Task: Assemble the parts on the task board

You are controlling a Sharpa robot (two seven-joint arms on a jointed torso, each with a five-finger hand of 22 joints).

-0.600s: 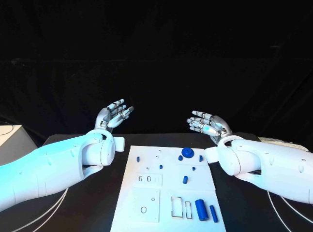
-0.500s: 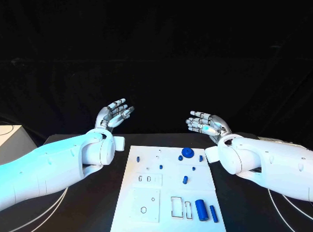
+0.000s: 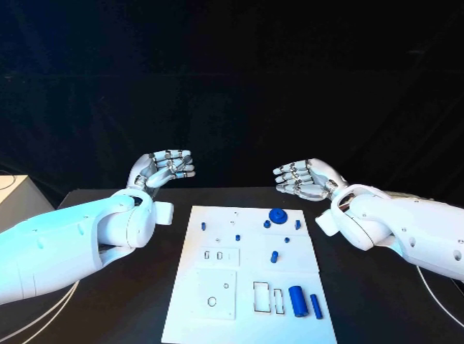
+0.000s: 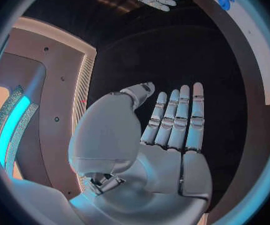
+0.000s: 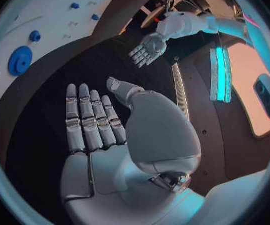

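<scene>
The white task board (image 3: 247, 287) lies in the middle of the black table. On it are a round blue knob (image 3: 278, 214), a few small blue pieces such as a short peg (image 3: 274, 256), and two blue cylinders (image 3: 297, 302) near its front right corner. My left hand (image 3: 165, 168) hangs in the air beyond the board's far left corner, and my right hand (image 3: 306, 179) beyond its far right corner. Both hold nothing. In the wrist views the left hand (image 4: 166, 135) and right hand (image 5: 104, 130) have straight fingers. The board (image 5: 54, 20) lies off to one side.
A white box (image 3: 4, 197) stands at the table's left edge. Thin cables (image 3: 439, 287) lie on the table on the right. Black table surface runs along both sides of the board, under the arms.
Both hands have tipped over from upright, so their fingers point more sideways as seen from the head. The whole view has shifted a little. The parts on the board have not moved.
</scene>
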